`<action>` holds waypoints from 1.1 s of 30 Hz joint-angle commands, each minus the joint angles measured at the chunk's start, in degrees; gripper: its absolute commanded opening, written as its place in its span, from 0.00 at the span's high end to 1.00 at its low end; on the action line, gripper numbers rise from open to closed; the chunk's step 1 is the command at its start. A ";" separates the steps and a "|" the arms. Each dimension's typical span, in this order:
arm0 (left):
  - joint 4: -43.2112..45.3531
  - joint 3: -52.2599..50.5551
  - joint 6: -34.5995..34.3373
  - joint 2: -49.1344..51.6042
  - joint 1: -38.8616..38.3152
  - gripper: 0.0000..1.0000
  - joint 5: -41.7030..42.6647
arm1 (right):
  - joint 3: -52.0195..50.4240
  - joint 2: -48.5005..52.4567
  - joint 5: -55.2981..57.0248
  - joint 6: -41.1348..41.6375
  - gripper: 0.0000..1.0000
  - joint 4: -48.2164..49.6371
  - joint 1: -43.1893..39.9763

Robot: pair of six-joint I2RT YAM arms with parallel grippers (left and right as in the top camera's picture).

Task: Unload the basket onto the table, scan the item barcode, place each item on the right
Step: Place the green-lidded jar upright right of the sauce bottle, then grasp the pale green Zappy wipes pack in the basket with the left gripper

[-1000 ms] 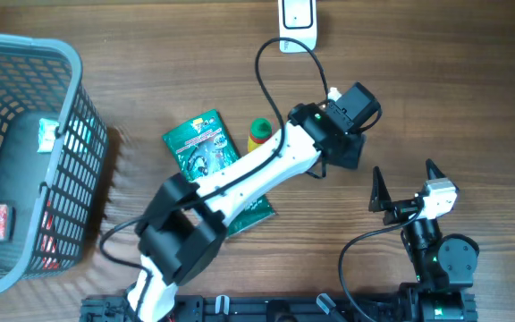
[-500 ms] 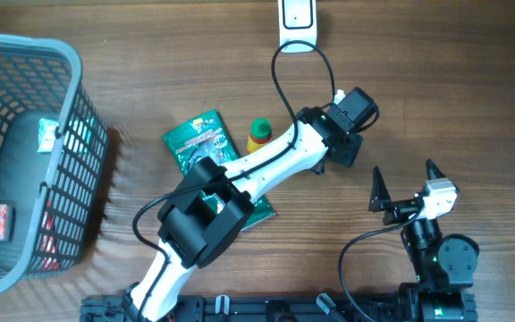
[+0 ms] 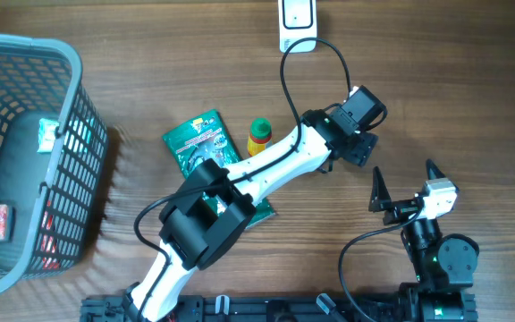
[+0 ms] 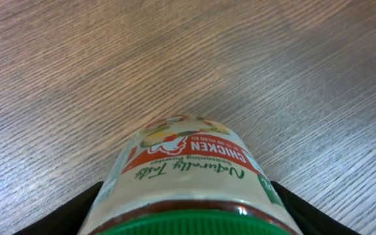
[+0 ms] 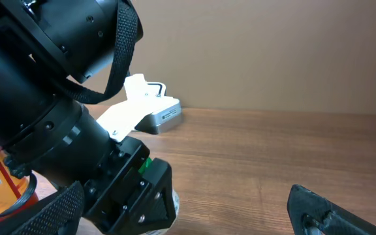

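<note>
A chicken seasoning jar [image 4: 187, 160] with a green lid fills the left wrist view, lid end nearest the camera. My left gripper [image 4: 188, 212] has a black finger against each side of it, with no gap showing. From overhead the left gripper [image 3: 358, 143] hides the jar, right of centre on the table. A pale bit of the jar [image 5: 168, 207] shows under that gripper in the right wrist view. The white scanner [image 3: 298, 22] lies at the table's far edge. My right gripper [image 3: 407, 190] hangs open and empty just right of the left one.
A green packet [image 3: 202, 143] and a small bottle [image 3: 259, 134] with a green cap lie left of the left arm. A grey basket [image 3: 83, 134] holding a teal and white item and a red one stands at the far left. The left arm's own cable loops over it.
The left gripper has shifted slightly right and toward the near side with the jar. The right arm has not moved.
</note>
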 commanded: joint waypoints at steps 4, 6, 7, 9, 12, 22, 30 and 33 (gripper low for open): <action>-4.26 0.37 0.87 0.13 0.00 0.20 0.50 | -0.07 -0.26 0.33 -0.68 0.00 0.20 0.00; -4.26 0.37 0.87 0.13 0.00 0.18 0.50 | -0.07 -0.26 0.33 -0.68 0.00 0.20 0.00; -4.24 0.37 0.87 0.13 0.00 0.11 0.50 | -0.07 -0.26 0.33 -0.70 0.00 0.17 0.00; -4.13 0.72 0.87 -0.13 0.00 0.00 0.48 | -0.04 -0.26 0.33 -0.68 0.00 0.20 0.00; -5.38 1.05 1.73 -3.56 0.00 0.00 0.22 | -0.07 -0.26 0.33 -0.68 0.00 0.20 0.00; -13.77 1.05 1.92 -24.57 2.67 0.00 -16.00 | -0.07 -0.26 0.33 -0.70 0.00 0.17 0.00; -24.55 1.03 -3.78 -49.94 14.58 0.00 -28.02 | -0.07 -0.26 0.33 -0.70 0.00 0.17 0.00; -28.35 1.03 -13.84 -55.63 25.53 0.00 -31.61 | -0.07 -0.26 0.33 -0.70 0.00 0.20 0.00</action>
